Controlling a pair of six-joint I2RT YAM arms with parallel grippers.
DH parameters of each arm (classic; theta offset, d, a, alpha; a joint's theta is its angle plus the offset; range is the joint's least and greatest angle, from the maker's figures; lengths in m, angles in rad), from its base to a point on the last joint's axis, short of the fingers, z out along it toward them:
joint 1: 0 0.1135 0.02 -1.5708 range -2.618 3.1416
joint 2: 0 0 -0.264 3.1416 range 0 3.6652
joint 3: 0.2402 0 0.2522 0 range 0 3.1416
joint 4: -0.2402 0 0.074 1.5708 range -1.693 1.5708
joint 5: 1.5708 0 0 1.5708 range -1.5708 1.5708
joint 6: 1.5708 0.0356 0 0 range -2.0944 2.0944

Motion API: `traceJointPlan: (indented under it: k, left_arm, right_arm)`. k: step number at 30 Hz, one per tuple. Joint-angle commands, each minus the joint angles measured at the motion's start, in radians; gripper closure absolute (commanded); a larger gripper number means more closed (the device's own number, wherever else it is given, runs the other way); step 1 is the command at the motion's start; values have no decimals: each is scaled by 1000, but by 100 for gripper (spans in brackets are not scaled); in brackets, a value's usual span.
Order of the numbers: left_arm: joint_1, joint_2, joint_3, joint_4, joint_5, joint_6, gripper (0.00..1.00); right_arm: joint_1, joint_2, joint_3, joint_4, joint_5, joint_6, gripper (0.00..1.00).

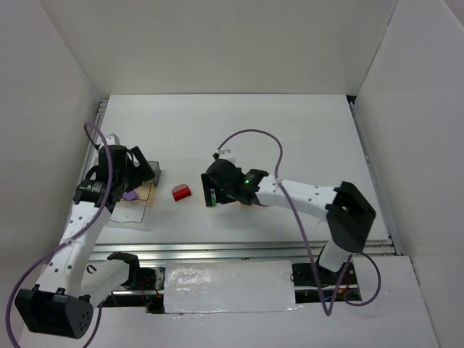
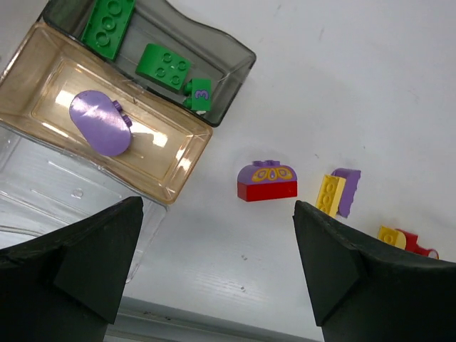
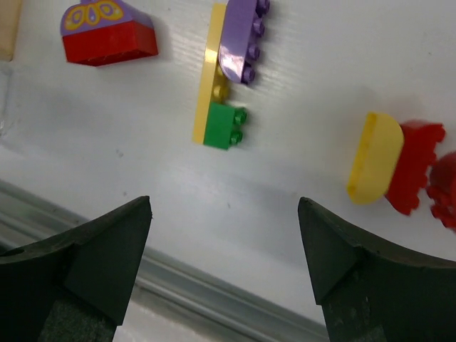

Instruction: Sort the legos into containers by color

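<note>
The containers (image 2: 187, 162) lie at the upper left of the left wrist view. A smoky one (image 2: 231, 68) holds three green legos (image 2: 162, 65). An amber one holds a rounded purple lego (image 2: 100, 124), and a clear one (image 2: 50, 199) shows nothing inside. My left gripper (image 2: 217, 206) hangs open beside them, nothing between its fingers. A red brick with a purple top (image 3: 107, 32) sits on the table. Near it are a yellow plate with purple and green pieces (image 3: 224, 78), then a yellow rounded piece (image 3: 374, 157) against red ones (image 3: 413, 167). My right gripper (image 3: 224, 203) is open above the table, short of these.
From above, the containers (image 1: 138, 203) sit at the table's left near edge under the left gripper (image 1: 141, 174). The right gripper (image 1: 212, 192) is mid-table, with the red brick (image 1: 180, 192) between the two. A metal rail (image 3: 214, 299) runs along the near edge.
</note>
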Motion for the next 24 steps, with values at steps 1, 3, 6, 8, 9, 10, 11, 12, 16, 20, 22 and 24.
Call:
traceJointPlan:
  k: [1,3,6,8,9,10,11,12,16,20,22,24]
  left_arm:
    - [-4,-72,43,-46,53,96,1]
    - [-3,-90,30,-48,27,116,1]
    - [-3,-101,11,-54,-2,124,0]
    - [-3,-100,15,-55,1,127,0]
    - [-3,-100,17,-52,1,127,0]
    - [-3,-103,15,-51,-3,130,1]
    - [-3,-101,15,-49,-4,132,0]
    - [-1,-101,17,-51,-1,135,1]
    - [-1,-103,14,-46,7,135,1]
    - [-1,-104,14,-46,5,133,0]
    - [-1,-106,10,-45,11,130,1]
    - [-1,-104,9,-36,49,123,0]
  right_arm:
    - [23,136,140,5,115,8,10]
    - [25,228,184,2,115,-4,15]
    - [26,322,265,-13,118,-13,17]
    - [26,369,280,-13,104,-16,20]
    - [26,385,291,-13,103,-16,21]
    - [25,412,296,-18,107,-15,24]
    - [23,424,300,-21,110,-15,25]
    - [25,441,303,-20,110,-18,28]
    - [23,466,297,0,107,-35,49]
    - [26,466,284,8,104,-52,64]
    - [36,419,255,36,110,-70,89]
    - [65,332,190,65,132,-88,95]
